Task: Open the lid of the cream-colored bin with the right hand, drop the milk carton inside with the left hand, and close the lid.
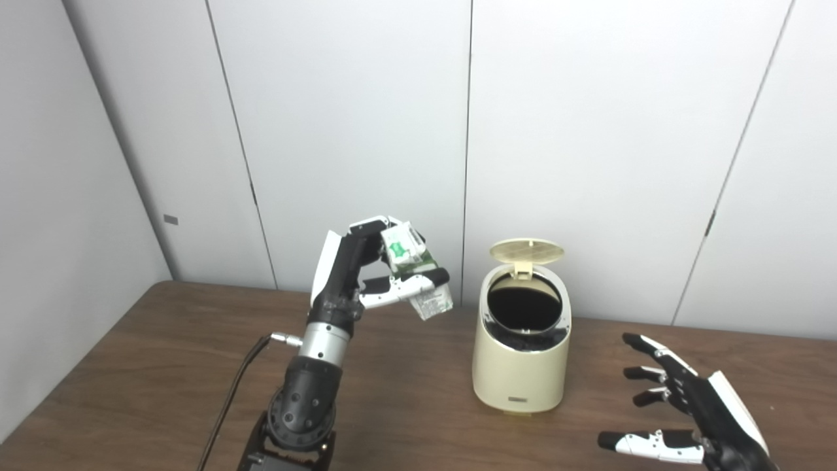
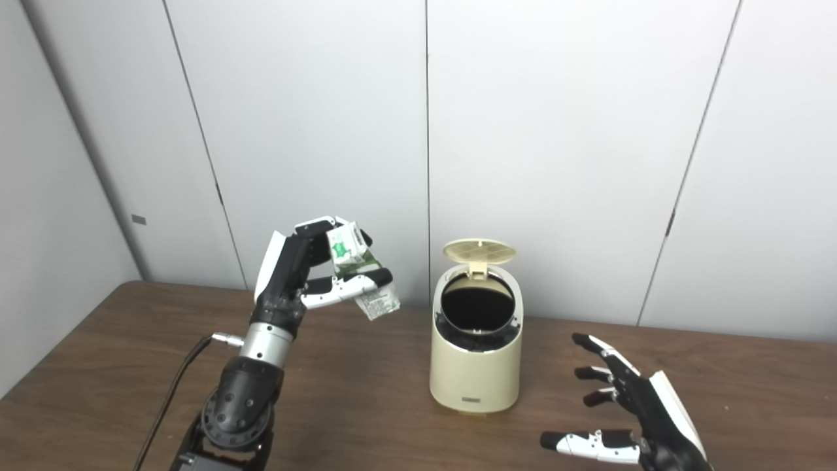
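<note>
We take the cream-colored bin [image 1: 521,366] as our landmark: it stands upright on the brown wooden table [image 1: 163,366], which is the widest thing before us, and behind the bin rise the pale grey wall panels [image 1: 353,118] with dark seams running between them. The bin's mouth faces up and a little toward us, dark inside, and its round lid [image 1: 527,251] stands raised on the hinge at the bin's back edge, its ribbed underside turned toward us, so nothing covers the opening. To the left of the bin our left arm [image 1: 307,386] rises steeply from the bottom edge, with a black cable [image 1: 229,399] trailing from its wrist down to the table's near edge. The left hand [image 1: 366,275] is up at about the height of the lid, left of the bin and apart from it, with its fingers and thumb clasped around the milk carton [image 1: 418,269]. The carton hangs in the air above the table, between that hand and the bin; its long axis is tilted, with the upper end leaning left toward the hand's fingers and the lower end pointing down and right toward the bin's mouth. To the right of the bin and nearer to us, our right hand [image 1: 686,412] hovers low over the table, fingers spread and holding nothing, well clear of the bin's wall.
</note>
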Motion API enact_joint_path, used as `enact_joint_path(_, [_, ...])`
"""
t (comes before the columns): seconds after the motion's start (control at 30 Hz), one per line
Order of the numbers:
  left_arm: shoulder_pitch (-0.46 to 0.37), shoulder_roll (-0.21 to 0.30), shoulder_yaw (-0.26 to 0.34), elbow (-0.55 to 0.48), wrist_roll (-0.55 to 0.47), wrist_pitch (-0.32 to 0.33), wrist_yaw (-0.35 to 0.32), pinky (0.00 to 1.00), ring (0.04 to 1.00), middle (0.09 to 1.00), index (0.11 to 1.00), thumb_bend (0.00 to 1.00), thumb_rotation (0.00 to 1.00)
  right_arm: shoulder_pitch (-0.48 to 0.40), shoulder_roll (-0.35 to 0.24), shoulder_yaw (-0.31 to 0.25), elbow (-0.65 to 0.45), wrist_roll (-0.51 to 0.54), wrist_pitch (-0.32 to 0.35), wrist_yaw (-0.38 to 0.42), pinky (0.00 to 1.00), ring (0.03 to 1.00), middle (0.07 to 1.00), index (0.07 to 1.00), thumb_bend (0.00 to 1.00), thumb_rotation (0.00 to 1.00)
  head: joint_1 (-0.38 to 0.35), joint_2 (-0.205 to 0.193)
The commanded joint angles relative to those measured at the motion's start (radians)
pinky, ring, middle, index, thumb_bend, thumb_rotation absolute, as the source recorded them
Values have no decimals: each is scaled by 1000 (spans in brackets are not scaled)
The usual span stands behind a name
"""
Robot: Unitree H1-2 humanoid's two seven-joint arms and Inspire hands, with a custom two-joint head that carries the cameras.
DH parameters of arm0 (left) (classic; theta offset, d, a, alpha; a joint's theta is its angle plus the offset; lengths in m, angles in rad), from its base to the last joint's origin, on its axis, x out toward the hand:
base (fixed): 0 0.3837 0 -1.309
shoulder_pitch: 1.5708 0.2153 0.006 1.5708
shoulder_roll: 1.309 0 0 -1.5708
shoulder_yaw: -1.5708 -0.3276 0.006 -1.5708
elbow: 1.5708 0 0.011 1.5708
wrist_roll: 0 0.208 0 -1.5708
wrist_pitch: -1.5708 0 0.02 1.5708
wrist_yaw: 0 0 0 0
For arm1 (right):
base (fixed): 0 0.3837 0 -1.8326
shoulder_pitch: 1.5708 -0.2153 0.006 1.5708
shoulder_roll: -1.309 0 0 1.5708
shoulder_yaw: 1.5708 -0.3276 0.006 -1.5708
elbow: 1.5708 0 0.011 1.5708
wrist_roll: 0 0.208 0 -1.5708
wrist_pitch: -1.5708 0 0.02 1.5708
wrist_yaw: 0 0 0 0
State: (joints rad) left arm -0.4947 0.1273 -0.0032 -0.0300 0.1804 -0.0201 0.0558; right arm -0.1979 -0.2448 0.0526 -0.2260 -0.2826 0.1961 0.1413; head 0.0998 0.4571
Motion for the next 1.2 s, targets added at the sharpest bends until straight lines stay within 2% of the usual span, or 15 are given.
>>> enact_joint_path(0.0, [-60, -12, -11, -20, 3, -54, 2, 356, 436, 480, 489, 524, 0, -38, 1, -4, -10, 1, -56, -25, 604, 775, 902, 851, 792, 195, 1, 1])
enact_joint_path(0.27, [-69, -57, -38, 22, 32, -102, 25, 345, 438, 478, 491, 524, 0, -41, 3, -1, 20, -4, -84, -35, 586, 768, 900, 864, 800, 228, -42, 0])
enact_joint_path(0.57, [-82, -122, -53, 76, 58, -134, 46, 352, 452, 479, 493, 525, 0, -48, 8, 3, 14, -19, -64, -27, 549, 775, 911, 872, 786, 209, -63, -2])
enact_joint_path(0.73, [-90, -142, -57, 132, 51, -198, 47, 366, 460, 483, 490, 525, 0, -50, 8, 7, 16, -26, -78, -30, 557, 770, 905, 868, 790, 219, -70, -5])
enact_joint_path(0.9, [-105, -157, -62, 185, 62, -253, 62, 378, 464, 485, 488, 524, 0, -51, 15, 13, 7, -33, -59, -27, 569, 772, 906, 869, 793, 236, -78, -5])
enact_joint_path(1.17, [-145, -168, -63, 296, 99, -331, 128, 384, 473, 484, 491, 523, 0, -54, 17, 23, -1, -49, -60, -29, 568, 770, 908, 871, 793, 250, -92, -5])
